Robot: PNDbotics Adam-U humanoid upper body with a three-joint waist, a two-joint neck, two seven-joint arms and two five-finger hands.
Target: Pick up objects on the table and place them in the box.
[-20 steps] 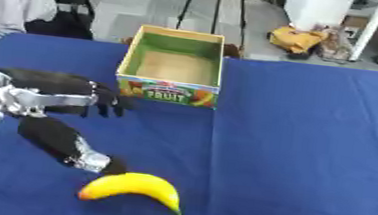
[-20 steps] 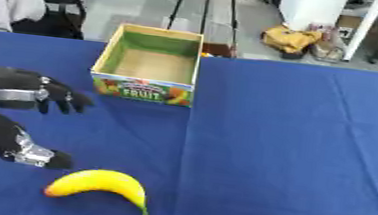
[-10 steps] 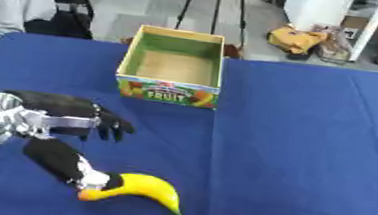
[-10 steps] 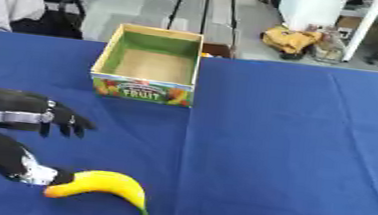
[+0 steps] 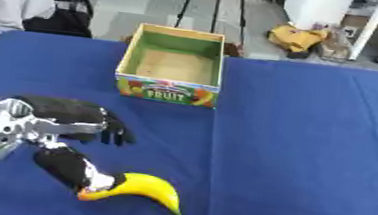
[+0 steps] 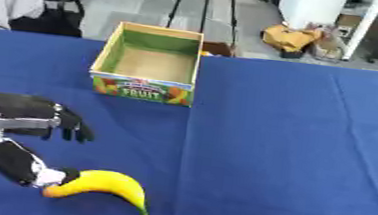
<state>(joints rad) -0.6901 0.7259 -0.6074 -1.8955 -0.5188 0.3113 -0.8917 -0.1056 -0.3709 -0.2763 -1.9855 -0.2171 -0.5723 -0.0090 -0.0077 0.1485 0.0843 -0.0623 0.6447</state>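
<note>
A banana (image 5: 135,188) lies on the blue counter (image 5: 312,142) at the near left, its curve arching upward and its pointed tip aimed to the near right. The robot's left hand (image 5: 73,117) comes in from the left edge: the thumb (image 5: 67,167) reaches down to touch the banana's left end, while the fingers (image 5: 112,130) hang slightly curled above and to the far side of it, apart from the fruit — so the hand is relaxed and not closed on anything yet, though the exact contact at the thumb tip is hard to make out. The right hand does not show in either view. The banana should be light and fairly stiff, with a smooth skin that could slide or roll on its curved back if nudged from one end only; it bruises if squeezed hard. The best hold looks to be across the thick middle of the curve, thumb on one side and fingers on the other, rather than at the thin tip or the blunt end where the thumb now sits. The cardboard box (image 6: 100,65) — green inside, with a printed fruit label on its near wall — stands open on the far side of the counter, well apart from the banana, and its brown floor looks bare; nothing has been put in it so far.
</note>
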